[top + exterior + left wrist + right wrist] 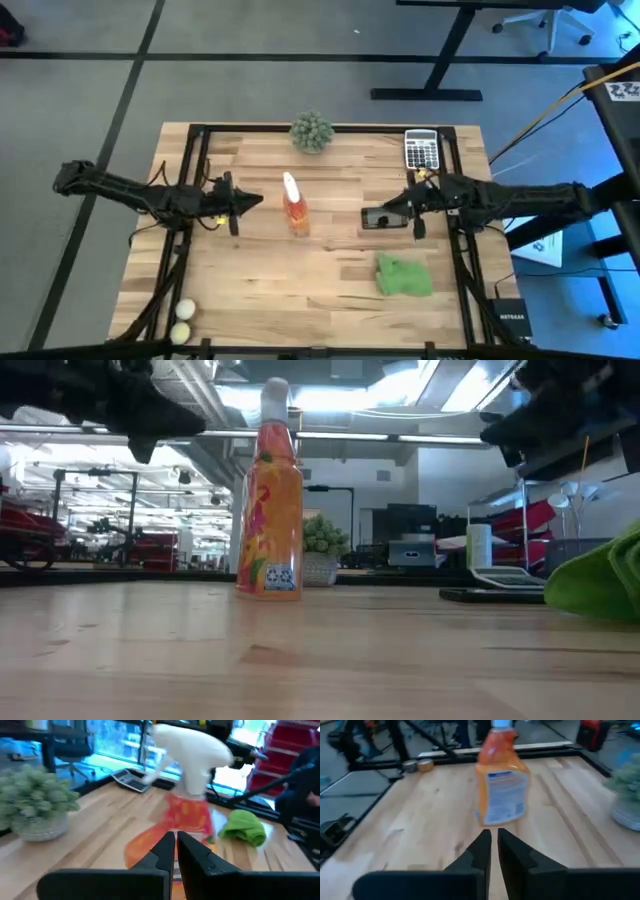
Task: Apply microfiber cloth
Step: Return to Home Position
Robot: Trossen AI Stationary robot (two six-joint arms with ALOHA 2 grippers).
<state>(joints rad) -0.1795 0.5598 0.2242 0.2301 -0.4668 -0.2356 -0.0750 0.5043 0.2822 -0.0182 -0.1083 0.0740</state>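
Table (pixel 330 295) bears the microfiber cloth (pixel 404 275); left gripper (pixel 175 836) and right gripper (pixel 494 832) pressed together, empty.

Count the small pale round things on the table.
2: one pale round thing and a second beside it, both at the table's corner at the high view's bottom left. None looks hidden.

A wooden table (pixel 330 270) carries a spray bottle (pixel 294 205), microfiber cloth (pixel 404 275), phone (pixel 373 217), calculator (pixel 421 150) and plant (pixel 312 131).
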